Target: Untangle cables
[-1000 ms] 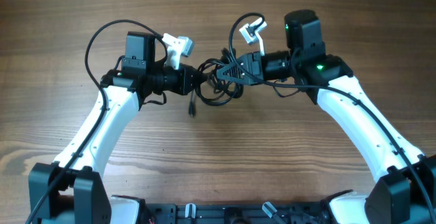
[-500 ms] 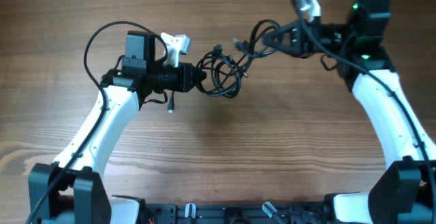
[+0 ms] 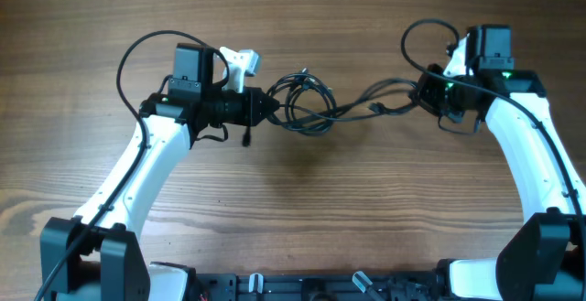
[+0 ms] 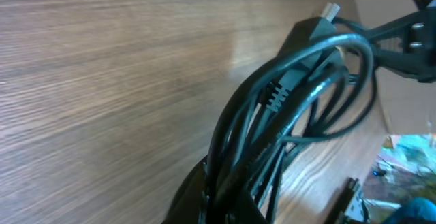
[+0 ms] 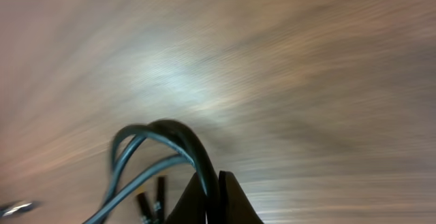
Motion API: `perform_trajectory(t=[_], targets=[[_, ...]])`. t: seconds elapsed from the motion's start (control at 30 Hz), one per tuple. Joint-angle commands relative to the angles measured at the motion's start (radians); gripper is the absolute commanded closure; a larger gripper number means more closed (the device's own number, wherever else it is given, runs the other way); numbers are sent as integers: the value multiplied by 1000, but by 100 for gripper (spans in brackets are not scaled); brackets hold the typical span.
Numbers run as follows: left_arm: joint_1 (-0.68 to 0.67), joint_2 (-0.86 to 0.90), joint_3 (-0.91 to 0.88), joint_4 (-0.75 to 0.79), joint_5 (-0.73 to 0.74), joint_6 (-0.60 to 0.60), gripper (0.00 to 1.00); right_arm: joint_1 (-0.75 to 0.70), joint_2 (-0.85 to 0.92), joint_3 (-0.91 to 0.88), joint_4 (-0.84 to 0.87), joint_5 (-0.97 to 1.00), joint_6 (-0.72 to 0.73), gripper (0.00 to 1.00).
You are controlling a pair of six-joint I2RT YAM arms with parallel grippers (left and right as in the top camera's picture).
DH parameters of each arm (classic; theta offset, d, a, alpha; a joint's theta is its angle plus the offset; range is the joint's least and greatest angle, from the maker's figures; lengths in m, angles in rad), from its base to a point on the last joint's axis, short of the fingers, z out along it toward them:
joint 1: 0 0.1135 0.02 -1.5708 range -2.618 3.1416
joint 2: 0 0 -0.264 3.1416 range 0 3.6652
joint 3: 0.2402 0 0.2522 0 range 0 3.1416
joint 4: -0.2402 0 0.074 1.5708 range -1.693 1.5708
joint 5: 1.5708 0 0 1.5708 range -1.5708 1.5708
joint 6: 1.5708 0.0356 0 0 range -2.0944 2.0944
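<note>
**Two arms, one knot:** The left gripper (image 3: 271, 109) is clamping a coiled bunch of black cables (image 3: 307, 109) over the far-middle part of the wooden table (image 3: 293, 209), as seen from overhead. Its jaws are standing narrow, pinching the left side of the coil. Across from it, the right gripper (image 3: 424, 91) is gripping a few strands that are running out of the same bunch, and its jaws are likewise narrow around them. Those strands are stretching between the two grippers and sagging slightly, while the loops are bunching just beside the left gripper. The grippers are facing each other, well apart. A short cable end with a plug (image 3: 246, 139) is hanging beneath the left gripper. Whether the coil is touching the wood cannot be told.

In the left wrist view, the cables are rising in overlapping loops out of the dark fingers (image 4: 191, 203) at the bottom edge. A ribbed strain relief (image 4: 274, 96) is showing on one cable, and a pale-tipped connector (image 4: 330, 9) is sitting at the top of the bunch. In the right wrist view, which is badly blurred, a few strands are arching up from the fingers (image 5: 231, 203) and bending down to the left over the wood grain.
</note>
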Motion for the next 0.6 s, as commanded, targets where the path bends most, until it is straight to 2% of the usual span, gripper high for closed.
perform_trajectory(t=[0.0,0.03,0.07,0.13,0.2,0.27,0.33,0.5,0.53,0.57], targets=[[25,7,-7,-13,-40,7,96,-45,7,16,13,454,50,95],[25,7,-7,-13,-40,7,96,-44,7,16,13,439,50,95],[24,7,-7,-14,-39,7,96,-45,7,16,13,417,47,88],[24,7,-7,-15,-39,7,96,-44,7,16,14,366,7,67],[24,7,-7,-15,-39,7,96,-45,7,16,10,336,-8,24],[24,7,-7,-15,-39,6,96,-45,7,16,7,309,-29,16],[24,7,-7,-14,-39,6,96,-45,7,16,8,257,-40,13],[24,7,-7,-14,-39,6,96,-44,3,58,-14,48,-179,11],[24,7,-7,-15,-39,6,96,-44,-1,96,-58,57,-178,3],[24,7,-7,-15,-39,6,96,-44,-1,131,-102,108,-139,0]])
